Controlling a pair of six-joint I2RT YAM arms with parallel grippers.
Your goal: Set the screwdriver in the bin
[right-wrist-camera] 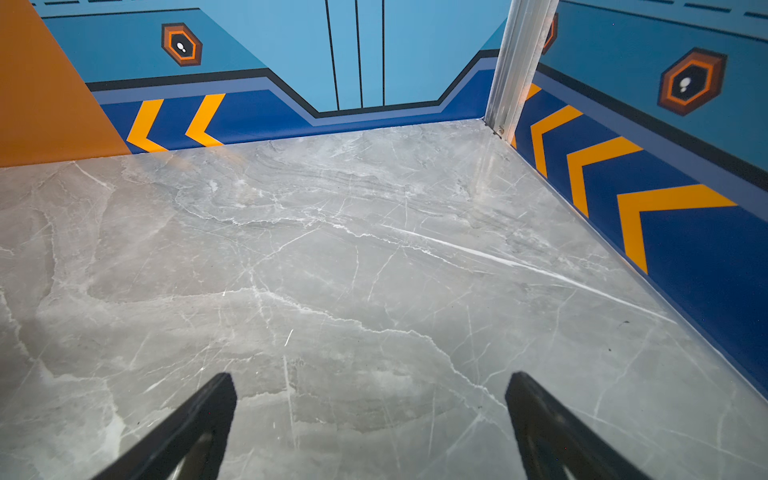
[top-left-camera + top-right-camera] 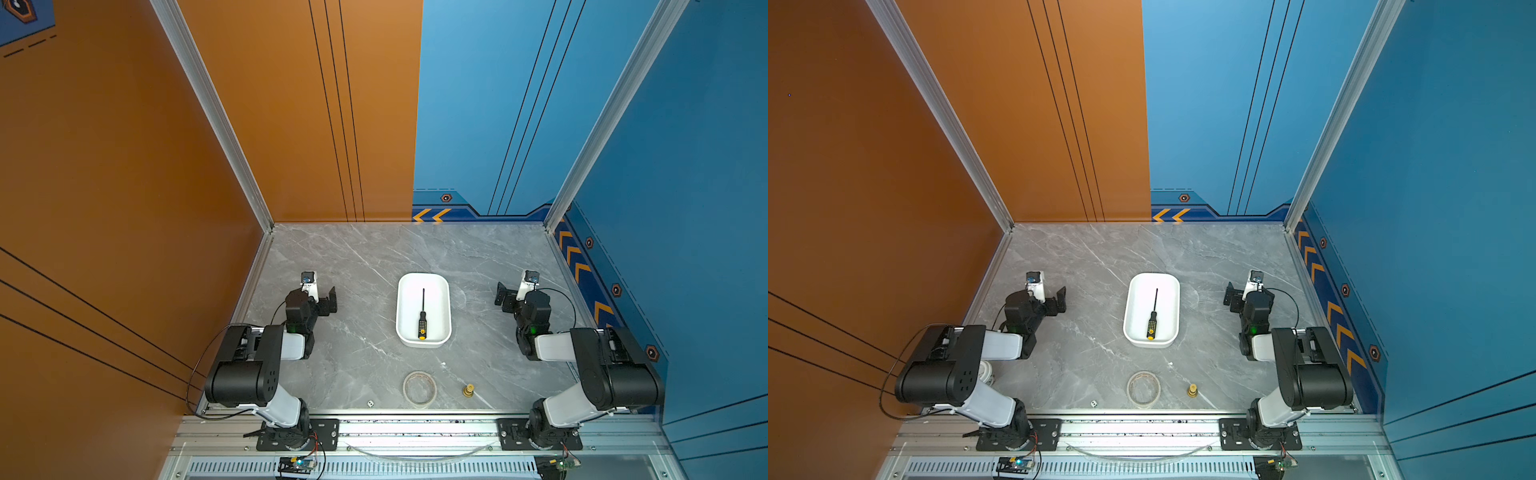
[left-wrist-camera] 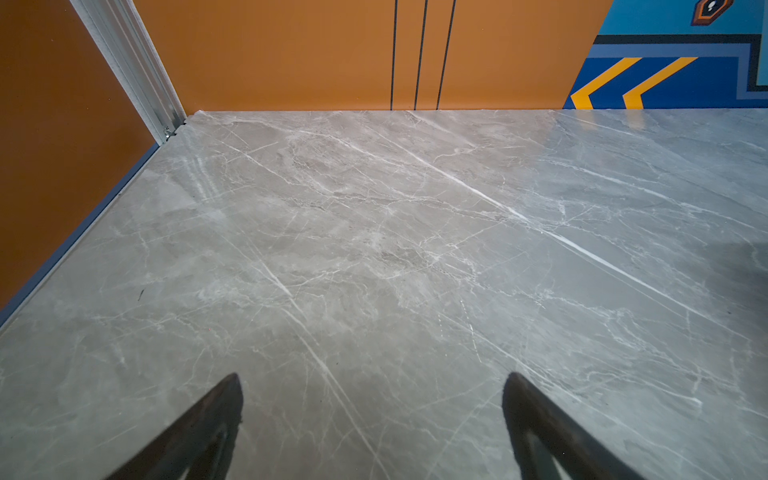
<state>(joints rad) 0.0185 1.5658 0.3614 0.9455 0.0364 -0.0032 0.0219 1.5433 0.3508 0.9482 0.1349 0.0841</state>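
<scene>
Screwdriver (image 2: 422,321) lies inside bin (image 2: 441,299), handle near; left hand (image 3: 372,376) and right hand (image 1: 372,376) spread wide, empty, either side.

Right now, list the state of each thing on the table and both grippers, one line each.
screwdriver: lying flat inside the bin, handle toward the robot
bin: upright, holding the screwdriver
tape ring: flat on the table, outside the bin
brass fitting: on the table, outside the bin
die: on the table
left gripper: open, empty
right gripper: open, empty

screwdriver (image 2: 422,318) in bin (image 2: 444,308), between both arms
</scene>
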